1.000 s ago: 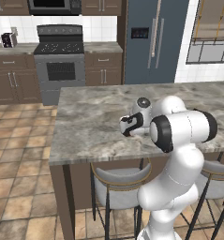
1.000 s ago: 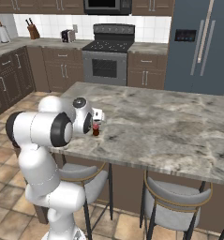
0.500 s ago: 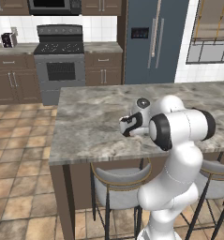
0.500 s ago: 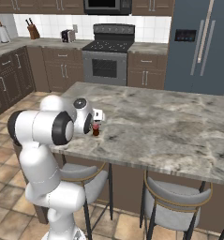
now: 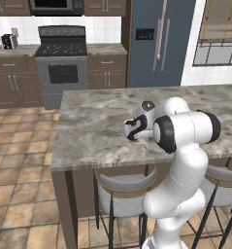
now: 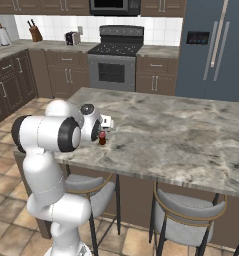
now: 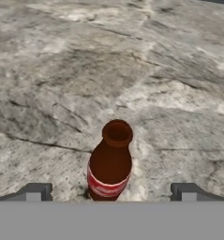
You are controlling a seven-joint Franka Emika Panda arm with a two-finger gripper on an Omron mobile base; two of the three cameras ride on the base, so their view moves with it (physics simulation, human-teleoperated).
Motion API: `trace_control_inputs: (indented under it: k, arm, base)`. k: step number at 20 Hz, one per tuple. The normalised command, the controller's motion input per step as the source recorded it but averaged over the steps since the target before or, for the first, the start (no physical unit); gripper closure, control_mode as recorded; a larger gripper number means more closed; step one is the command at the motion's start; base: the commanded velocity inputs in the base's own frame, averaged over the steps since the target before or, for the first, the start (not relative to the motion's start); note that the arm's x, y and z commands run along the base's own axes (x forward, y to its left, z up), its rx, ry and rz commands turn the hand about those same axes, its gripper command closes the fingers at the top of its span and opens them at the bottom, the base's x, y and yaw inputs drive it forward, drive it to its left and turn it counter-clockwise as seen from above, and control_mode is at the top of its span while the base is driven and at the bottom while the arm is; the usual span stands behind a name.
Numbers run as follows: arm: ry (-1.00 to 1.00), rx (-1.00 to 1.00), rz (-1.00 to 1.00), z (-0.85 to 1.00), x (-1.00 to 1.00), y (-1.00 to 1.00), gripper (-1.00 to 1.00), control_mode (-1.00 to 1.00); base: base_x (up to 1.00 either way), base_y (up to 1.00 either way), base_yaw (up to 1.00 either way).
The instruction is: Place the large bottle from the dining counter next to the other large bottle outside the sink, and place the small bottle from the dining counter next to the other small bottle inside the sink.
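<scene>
The small bottle [image 7: 110,164] stands upright on the grey marbled dining counter [image 7: 62,70], dark brown with a thin neck and a red label. My gripper [image 7: 110,191] hangs just above it, open, its fingertips [image 7: 36,191] spread wide on either side without touching it. In the right base view the small bottle [image 6: 102,139] stands near the counter's front left part, just under my gripper [image 6: 104,129]. In the left base view my gripper [image 5: 132,130] hovers low over the dining counter [image 5: 88,126]. The large bottle and the sink are out of view.
Padded stools [image 5: 122,189] [image 6: 186,220] stand under the counter's near edge. A stove [image 5: 61,63] and a tall dark fridge [image 5: 158,44] line the far wall, across a tiled floor.
</scene>
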Motion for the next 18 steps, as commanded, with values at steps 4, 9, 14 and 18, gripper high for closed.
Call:
trace_control_inputs:
  k: [4,9,14,18]
  arm:
    - [0.00,0.00,0.00,0.00,0.16,-0.02,-1.00,-1.00]
    - [0.00,0.00,0.00,0.00,0.12,0.00,-1.00,-1.00]
    - [0.00,0.00,0.00,-0.03,0.07,0.00,-1.00,-1.00]
    - [0.00,0.00,0.00,-0.08,0.04,0.00,-1.00,-1.00]
  base:
    - [0.00,0.00,0.00]
    - [0.00,0.00,0.00]
    - [0.00,0.00,0.00]
    - [0.00,0.00,0.00]
